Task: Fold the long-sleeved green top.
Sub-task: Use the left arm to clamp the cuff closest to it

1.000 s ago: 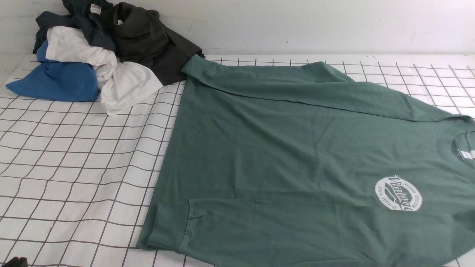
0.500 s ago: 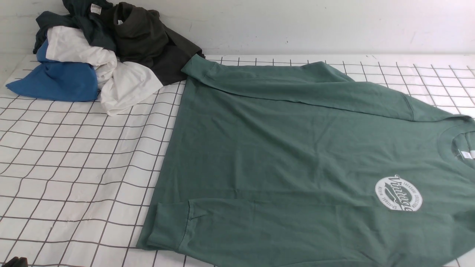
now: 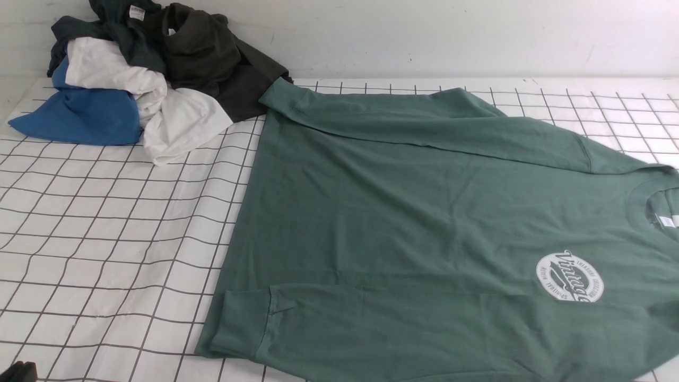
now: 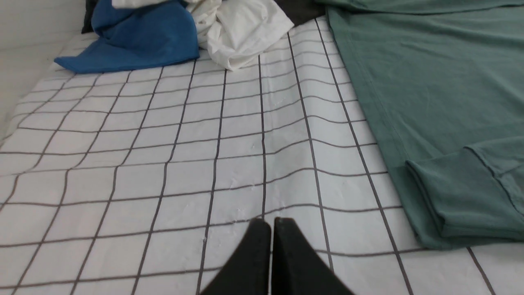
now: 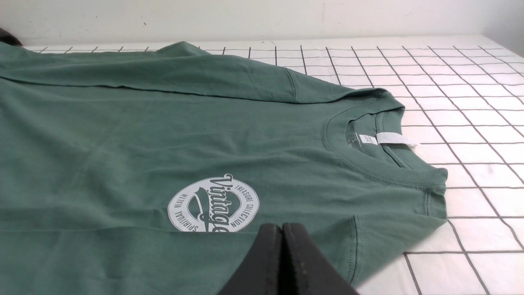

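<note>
Sage-green top (image 3: 414,212), white logo (image 3: 569,276); black-gridded white cloth (image 3: 106,223).

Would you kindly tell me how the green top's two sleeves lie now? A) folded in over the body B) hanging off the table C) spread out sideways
A: on the green long-sleeved top, both sleeves lie along the body, with the far cuff and the near cuff near the hem.

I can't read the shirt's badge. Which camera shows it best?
The right wrist view: the logo is large and legible. The front view shows it small near the edge; the left wrist view misses it.
</note>
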Tool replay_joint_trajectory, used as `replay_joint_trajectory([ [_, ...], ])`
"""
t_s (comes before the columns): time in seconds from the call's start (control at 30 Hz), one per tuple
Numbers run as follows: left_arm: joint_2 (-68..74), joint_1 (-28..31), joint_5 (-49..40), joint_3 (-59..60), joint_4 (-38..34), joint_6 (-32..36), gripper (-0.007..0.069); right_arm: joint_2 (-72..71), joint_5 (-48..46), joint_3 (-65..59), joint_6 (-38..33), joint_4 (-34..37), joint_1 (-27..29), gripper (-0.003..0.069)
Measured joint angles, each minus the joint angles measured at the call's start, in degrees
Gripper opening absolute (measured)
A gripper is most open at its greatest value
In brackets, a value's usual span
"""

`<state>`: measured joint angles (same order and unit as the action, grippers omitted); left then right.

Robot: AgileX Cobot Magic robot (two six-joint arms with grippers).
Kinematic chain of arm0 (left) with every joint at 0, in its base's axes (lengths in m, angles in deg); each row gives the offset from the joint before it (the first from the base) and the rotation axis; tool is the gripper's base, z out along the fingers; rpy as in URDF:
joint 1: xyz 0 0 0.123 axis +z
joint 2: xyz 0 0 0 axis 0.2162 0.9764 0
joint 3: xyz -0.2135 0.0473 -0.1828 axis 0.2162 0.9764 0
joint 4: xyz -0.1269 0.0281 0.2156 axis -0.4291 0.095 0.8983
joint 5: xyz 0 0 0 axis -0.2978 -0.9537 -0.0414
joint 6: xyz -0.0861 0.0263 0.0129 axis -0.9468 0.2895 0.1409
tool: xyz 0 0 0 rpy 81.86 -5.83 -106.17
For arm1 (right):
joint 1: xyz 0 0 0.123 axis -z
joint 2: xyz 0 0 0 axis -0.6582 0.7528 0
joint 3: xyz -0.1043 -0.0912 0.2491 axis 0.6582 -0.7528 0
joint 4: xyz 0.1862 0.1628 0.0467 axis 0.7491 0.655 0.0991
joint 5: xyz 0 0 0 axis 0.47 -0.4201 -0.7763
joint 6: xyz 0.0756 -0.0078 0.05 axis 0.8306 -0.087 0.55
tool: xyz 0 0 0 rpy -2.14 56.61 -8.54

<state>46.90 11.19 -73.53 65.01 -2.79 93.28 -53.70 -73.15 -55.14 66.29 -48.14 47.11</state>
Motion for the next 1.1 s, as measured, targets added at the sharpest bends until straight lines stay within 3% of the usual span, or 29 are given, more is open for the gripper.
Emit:
replay_joint_trajectory([
  [0.17, 0.0, 0.0, 14.5, 0.0, -1.9, -1.7, -0.0007, 0.0, 1.0, 0.0, -0.3, -2.4, 0.0, -0.0014],
  [0.27, 0.0, 0.0, 21.8, 0.0, -4.0, -4.2, -0.0007, 0.0, 6.1, -0.3, -0.3, -3.1, 0.0, -0.0014],
  [0.43, 0.0, 0.0, 31.4, 0.0, -5.1, -6.9, -0.0007, 0.0, 25.9, -0.3, -0.7, -2.3, 0.0, -0.0014],
  [0.53, 0.0, 0.0, 35.2, 0.0, -5.2, -13.0, -0.0007, 0.0, 35.8, -0.3, -0.6, -2.2, 0.0, -0.0014],
  [0.7, 0.0, 0.0, 39.2, -0.2, -4.6, -24.3, -0.0007, 0.0, 51.0, -0.3, 6.5, -1.4, 0.0, -0.0014],
  [0.9, 5.6, 0.0, 34.4, -12.4, 0.9, -23.2, -0.0007, 0.0, 62.3, 0.0, 20.6, -0.7, 0.0, -0.0014],
  [1.0, 13.3, 0.0, 31.9, -21.3, 5.1, -20.2, -0.0007, 0.1, 56.6, 5.5, 22.7, -2.8, 0.0, -0.0014],
  [1.1, 22.8, 0.0, 31.2, -28.5, 8.8, -16.7, -0.0007, 4.0, 42.1, 16.3, 21.8, -8.5, 0.0, -0.0014],
])
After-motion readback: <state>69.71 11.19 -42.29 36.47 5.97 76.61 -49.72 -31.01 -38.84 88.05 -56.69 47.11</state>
